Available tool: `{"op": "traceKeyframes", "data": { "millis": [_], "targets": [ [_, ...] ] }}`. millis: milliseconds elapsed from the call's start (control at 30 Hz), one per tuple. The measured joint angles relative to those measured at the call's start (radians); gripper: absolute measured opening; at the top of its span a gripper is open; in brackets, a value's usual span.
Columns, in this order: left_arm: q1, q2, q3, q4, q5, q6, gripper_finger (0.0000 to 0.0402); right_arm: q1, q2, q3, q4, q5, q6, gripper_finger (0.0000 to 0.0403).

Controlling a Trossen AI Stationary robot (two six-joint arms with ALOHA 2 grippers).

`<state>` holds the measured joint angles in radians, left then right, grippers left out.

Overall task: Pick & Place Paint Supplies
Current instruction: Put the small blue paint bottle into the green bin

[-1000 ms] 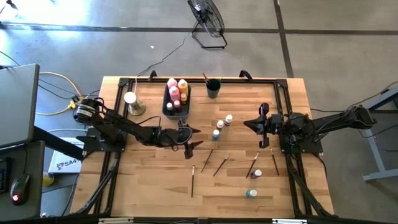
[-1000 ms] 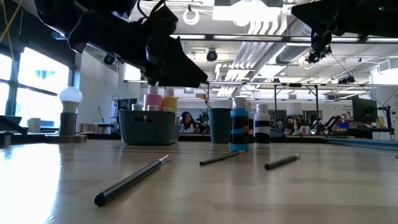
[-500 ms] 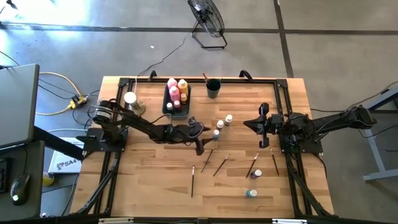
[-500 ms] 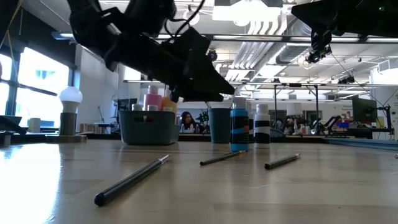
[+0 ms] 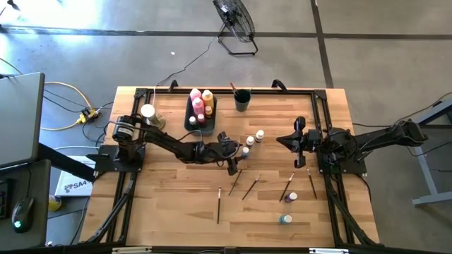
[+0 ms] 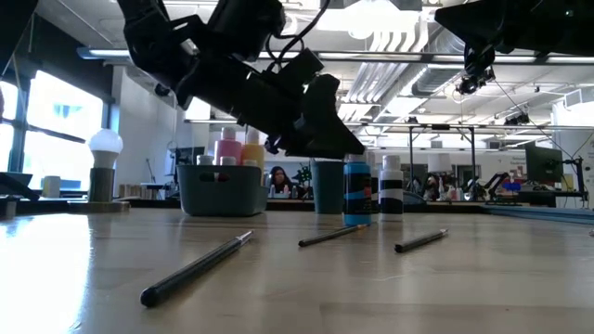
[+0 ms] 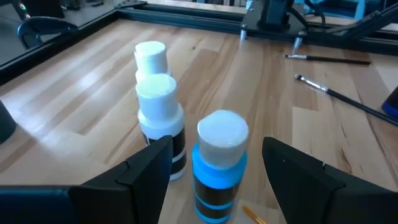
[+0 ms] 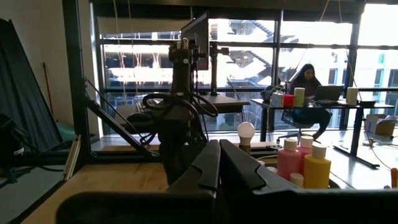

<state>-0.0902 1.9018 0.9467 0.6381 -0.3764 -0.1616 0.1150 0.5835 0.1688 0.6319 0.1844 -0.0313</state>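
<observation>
At the left edge of the bench (image 5: 162, 212) stands a white knob on a round tan base (image 5: 149, 116), no part of the job. Next comes the dark bin (image 5: 200, 113), already holding the tall pink squeeze bottle (image 5: 196, 97) and the yellow squeeze bottle (image 5: 207, 97) with a few small bottles.

The left arm reaches out from its mount towards mid-bench. Its left end effector (image 7: 214, 165) has its fingers spread apart and empty, hovering with the blue paint bottle (image 7: 219, 165) between them, though not yet touching it. Just beside that bottle stand two more white-capped bottles (image 7: 158, 112), one behind the other.

The blue bottle looks light, rigid plastic with a smooth, probably slippery label. The round body below the cap seems the best place to take hold, squarely across its width. A hold on the cap, or too high up, could tip it into its close neighbours.

Further right, several thin dark-handled paintbrushes (image 5: 251, 187) lie flat and loose on the wood. They are light and apt to roll, so a pinch near mid-handle would suit them. A dark cup (image 5: 242, 100) stands at the far edge. Two small bottles (image 5: 285, 219) stand near the front.

The right end effector (image 8: 219, 163), fingers pressed together and holding nothing, waits raised at the right side.
</observation>
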Motion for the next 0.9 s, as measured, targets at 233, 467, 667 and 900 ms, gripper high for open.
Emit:
{"op": "traceKeyframes", "data": {
  "millis": [233,467,667,900],
  "targets": [
    [0.021,0.000,0.001,-0.007,0.016,-0.025,0.0243,0.000,0.000,0.000,0.000,0.000,0.000,0.0002],
    [0.020,0.000,0.001,0.016,0.022,-0.019,0.0243,0.000,0.000,0.000,0.000,0.000,0.000,0.0002],
    [0.020,0.001,0.001,0.017,0.021,-0.019,0.0243,0.000,0.000,0.000,0.000,0.000,-0.001,0.0002],
    [0.020,0.001,0.001,0.017,0.018,-0.019,0.0243,0.000,0.000,0.000,0.000,0.000,-0.001,0.0002]
  ]
}}
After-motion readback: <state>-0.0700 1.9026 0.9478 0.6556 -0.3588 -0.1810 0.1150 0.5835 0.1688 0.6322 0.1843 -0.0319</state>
